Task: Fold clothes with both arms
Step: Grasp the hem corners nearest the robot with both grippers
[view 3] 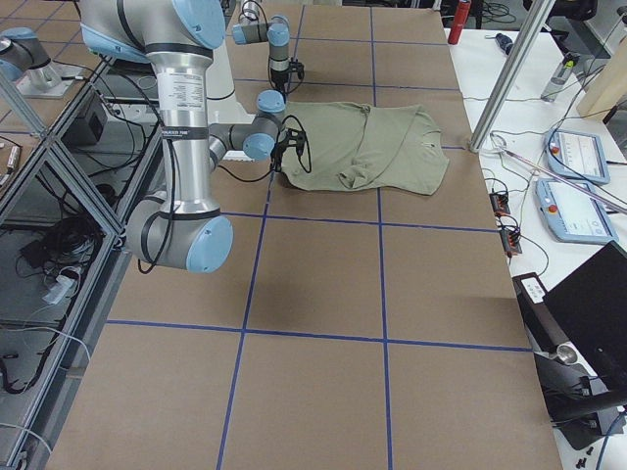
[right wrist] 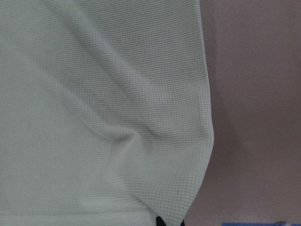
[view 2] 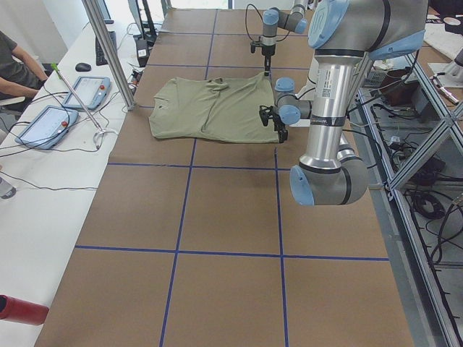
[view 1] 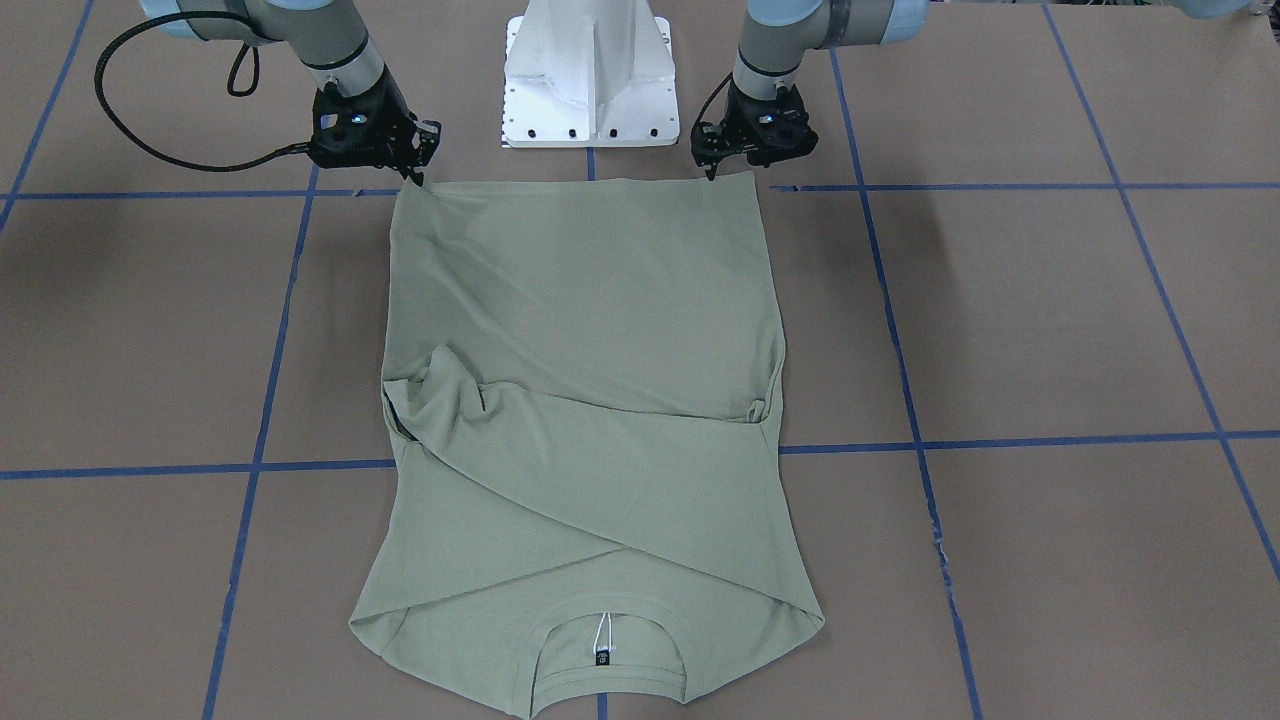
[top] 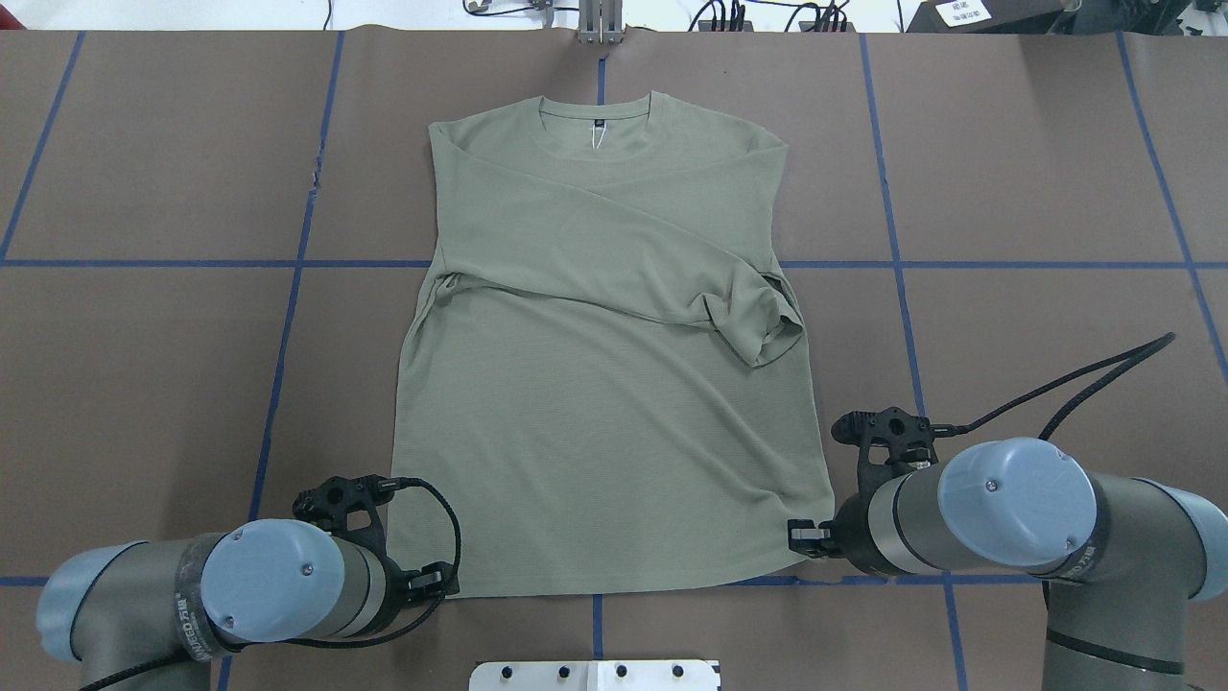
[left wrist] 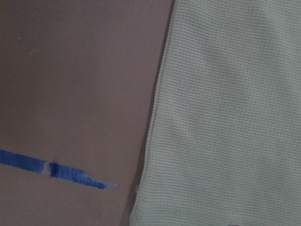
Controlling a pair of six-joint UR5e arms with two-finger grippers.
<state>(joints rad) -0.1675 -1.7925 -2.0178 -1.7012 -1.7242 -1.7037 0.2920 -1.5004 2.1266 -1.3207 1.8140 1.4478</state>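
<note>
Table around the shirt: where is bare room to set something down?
Bare table lies either side of the shirt, crossed only by blue tape lines. Crowded: the hem, with left end effector and right end effector at its corners, pedestal between.

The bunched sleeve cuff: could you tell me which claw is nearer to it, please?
Right. The right claw is at the hem corner on the side of the cuff; the left claw is at the opposite corner.
</note>
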